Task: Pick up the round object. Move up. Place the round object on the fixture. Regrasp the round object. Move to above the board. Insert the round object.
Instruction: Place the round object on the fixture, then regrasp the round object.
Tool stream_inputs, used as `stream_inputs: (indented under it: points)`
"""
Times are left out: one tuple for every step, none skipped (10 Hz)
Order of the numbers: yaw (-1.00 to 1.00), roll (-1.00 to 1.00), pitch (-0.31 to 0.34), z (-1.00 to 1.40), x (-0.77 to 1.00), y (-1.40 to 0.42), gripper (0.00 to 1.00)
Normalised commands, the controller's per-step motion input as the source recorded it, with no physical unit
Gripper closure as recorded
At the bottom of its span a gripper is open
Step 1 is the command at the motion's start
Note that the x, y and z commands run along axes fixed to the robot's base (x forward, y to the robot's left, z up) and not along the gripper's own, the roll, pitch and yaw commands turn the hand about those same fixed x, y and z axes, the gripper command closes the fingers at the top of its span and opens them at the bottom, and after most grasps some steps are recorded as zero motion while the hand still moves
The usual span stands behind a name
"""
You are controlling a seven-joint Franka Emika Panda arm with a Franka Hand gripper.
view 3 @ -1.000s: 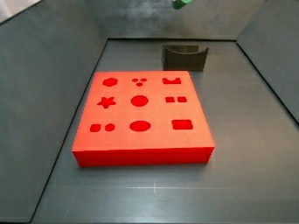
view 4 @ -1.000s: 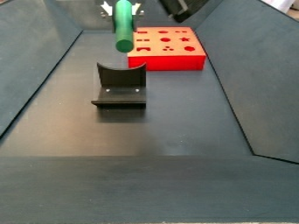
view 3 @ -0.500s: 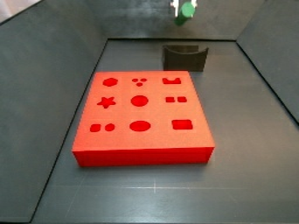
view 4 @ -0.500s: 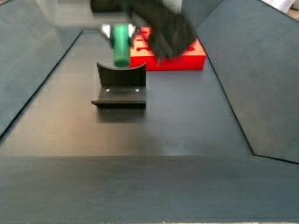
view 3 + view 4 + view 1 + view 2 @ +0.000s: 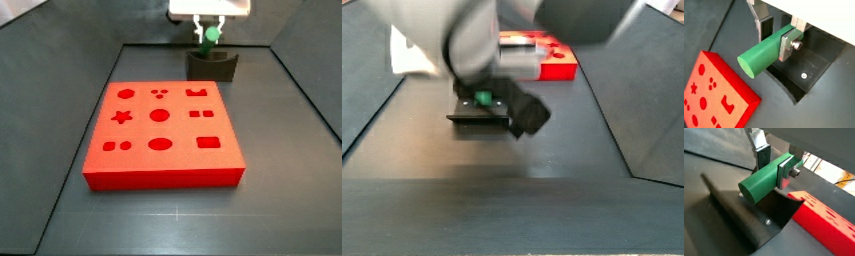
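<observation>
So at this point the end effector (image 5: 777, 36) was clamped on the green cylinder peg (image 5: 765, 53), both silver fingers (image 5: 787, 43) pressed against its sides near one end, with the rest of the peg sticking out free. Pickup and lift looked done to me.

In both wrist views the peg hung right over the fixture (image 5: 747, 223), close to the bracket but I couldn't tell if it was touching yet. A side view put the end effector low over the fixture (image 5: 211, 66) at the far end of the floor, with a bit of green showing just above it. The other fixed camera was mostly blocked by the blurred arm, only a sliver of green peg (image 5: 481, 98) visible there.

So I'd say it was mid-placement on the fixture. Still left: release, regrasp, carry it above the red board (image 5: 163, 130), and insert it. The board's holes were all empty.
</observation>
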Motion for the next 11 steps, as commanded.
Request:
stream_inputs:
  points:
    - [-0.1,-0.29,0.024,-1.0,0.18,0.11,1.0]
    - [-0.09,-0.23,0.021,-1.0,0.19,0.11,1.0]
    - [-0.09,-0.18,0.017,-0.86,0.16,0.11,1.0]
    - [-0.08,-0.13,0.007,-0.78,0.13,0.14,1.0]
    - [-0.07,-0.13,0.008,-0.79,0.1,0.13,1.0]
    - [-0.07,-0.12,0.01,-0.79,0.1,0.12,1.0]
    - [0.0,0.0,0.0,0.0,0.0,0.0,0.0]
    - [0.02,-0.03,0.055,1.0,0.0,0.0,0.0]
    - [0.03,-0.02,0.056,1.0,-0.01,0.0,0.0]
    - [0.02,0.01,0.064,1.0,-0.02,0.0,0.0]
    - [0.01,0.02,0.068,1.0,-0.02,0.0,0.0]
